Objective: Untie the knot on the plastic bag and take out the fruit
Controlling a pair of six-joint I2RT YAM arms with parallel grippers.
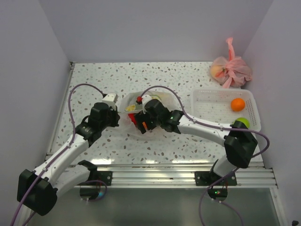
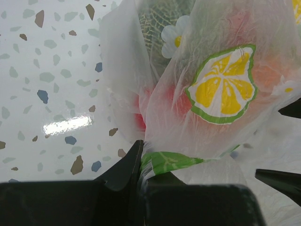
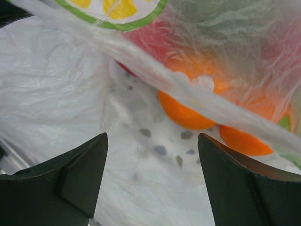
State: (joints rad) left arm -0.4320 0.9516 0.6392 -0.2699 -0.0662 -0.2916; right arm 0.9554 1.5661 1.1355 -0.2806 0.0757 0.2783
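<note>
From above, we see the plastic bag [image 1: 132, 101] lying mid-table [image 1: 94, 75], with both arms meeting at it. The left gripper [image 1: 118, 107] is at its left edge and the right gripper [image 1: 142, 121] reaches over its near side. A bit of red fruit [image 1: 139, 100] shows through the film. Only this view takes in the right side of the table: a white basket [image 1: 202, 100] holding a loose orange [image 1: 238, 104] and a green ball [image 1: 241, 122], and a tied pink bag [image 1: 230, 70] in the far corner.

The left wrist camera gives us what the top view cannot: a lemon-slice print [image 2: 222, 84] and a small flower [image 2: 171, 38] on the film, with red, orange and netted green shapes blurred behind it. The left fingers [image 2: 127, 167] are closed, bunched plastic pinched between them.

The right wrist camera looks under a stretched band of film [image 3: 155, 75] at two oranges [image 3: 186, 113] resting inside the bag. Its jaws are spread wide and hold nothing, with crinkled plastic beneath them.

We cannot make out the knot in any view.
</note>
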